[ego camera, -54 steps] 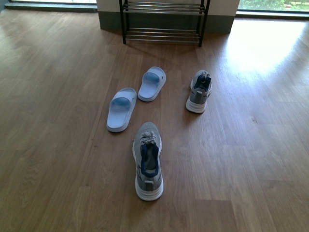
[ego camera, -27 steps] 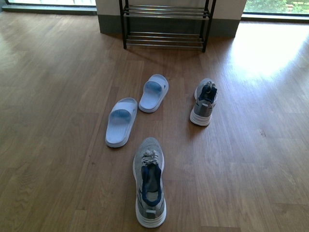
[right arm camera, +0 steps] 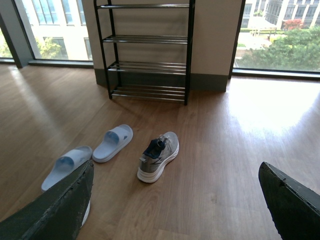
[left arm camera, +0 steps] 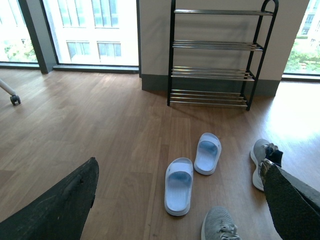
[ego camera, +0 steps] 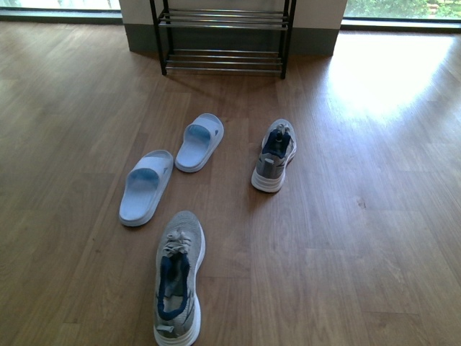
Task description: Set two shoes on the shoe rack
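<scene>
While both grey sneakers sit on the wooden floor [ego camera: 374, 238], my two claws hang wide apart and grip nothing. From the left wrist camera, my left claw [left arm camera: 178, 161] shows only as two dark fingers [left arm camera: 65, 205] at opposite edges of the frame, with floor and footwear visible between them. My right claw [right arm camera: 176, 164] stands the same way in its own wrist view, its dark fingers [right arm camera: 292, 202] well apart.

In the front view, the near sneaker [ego camera: 178, 281] lies close before me, a little to the left. Its heel is toward me, its toe points toward the shoe rack [ego camera: 223, 65], and its dark blue lining and white sole are showing. The far sneaker [ego camera: 274, 157] stands upright further ahead and to the right, heel also toward me, well apart from the first.

Two pale blue slides lie to the left of the far sneaker. The nearer slide sandal [ego camera: 146, 186] is just beyond the near sneaker's toe, and the farther slide sandal [ego camera: 199, 141] is just beside it, toward the rack.

The rack, with its black frame and silver rods, stands against the wall between bright windows, beyond all four pieces of footwear.
</scene>
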Controlling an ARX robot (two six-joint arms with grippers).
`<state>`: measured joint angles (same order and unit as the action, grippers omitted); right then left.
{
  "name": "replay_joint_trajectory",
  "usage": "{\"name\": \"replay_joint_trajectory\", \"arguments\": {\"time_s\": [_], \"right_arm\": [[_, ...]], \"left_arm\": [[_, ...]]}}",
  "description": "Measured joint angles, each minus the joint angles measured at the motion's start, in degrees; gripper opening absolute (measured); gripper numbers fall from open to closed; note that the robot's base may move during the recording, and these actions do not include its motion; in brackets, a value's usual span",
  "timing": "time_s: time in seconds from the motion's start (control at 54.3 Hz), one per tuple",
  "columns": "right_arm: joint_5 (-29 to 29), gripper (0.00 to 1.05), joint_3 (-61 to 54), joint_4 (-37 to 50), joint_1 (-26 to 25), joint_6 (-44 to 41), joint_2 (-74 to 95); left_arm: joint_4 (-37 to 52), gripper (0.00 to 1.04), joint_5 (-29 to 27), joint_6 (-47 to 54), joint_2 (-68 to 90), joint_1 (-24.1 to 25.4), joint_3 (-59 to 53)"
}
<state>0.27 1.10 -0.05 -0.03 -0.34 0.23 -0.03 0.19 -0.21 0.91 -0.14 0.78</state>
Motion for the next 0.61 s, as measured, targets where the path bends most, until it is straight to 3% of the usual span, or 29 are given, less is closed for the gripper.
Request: {"name": "replay_joint_trajectory", "arguments": {"time_s": [0.313,0.369,0.405,0.479,0.608], "right_arm": [[-0.15,0.96,0.0,0.0,0.0,-0.02,0.0],[-0.13,0.96,0.0,0.0,0.0,-0.02,0.0],[-0.22,0.96,0.0,0.0,0.0,-0.02,0.0],[-0.24,0.96,0.0,0.0,0.0,-0.02,-0.02],[-0.26,0.96,0.0,0.0,0.0,-0.02,0.0]], "left_arm": [[-0.44,0.95,-0.7,-0.66,0.35,-0.09,0.13],[-12.98,0.95,-6.32,-9.42,9.07,-2.93,5.97],[-16.02,0.95,-5.16,-17.42,20.9,-3.87,10.47],[-7.82,0.95,-0.9,-25.62,40.41,-4.17,14.49],[5.6,0.95,2.45,-27.02,72.13,-4.63,20.72]]}}
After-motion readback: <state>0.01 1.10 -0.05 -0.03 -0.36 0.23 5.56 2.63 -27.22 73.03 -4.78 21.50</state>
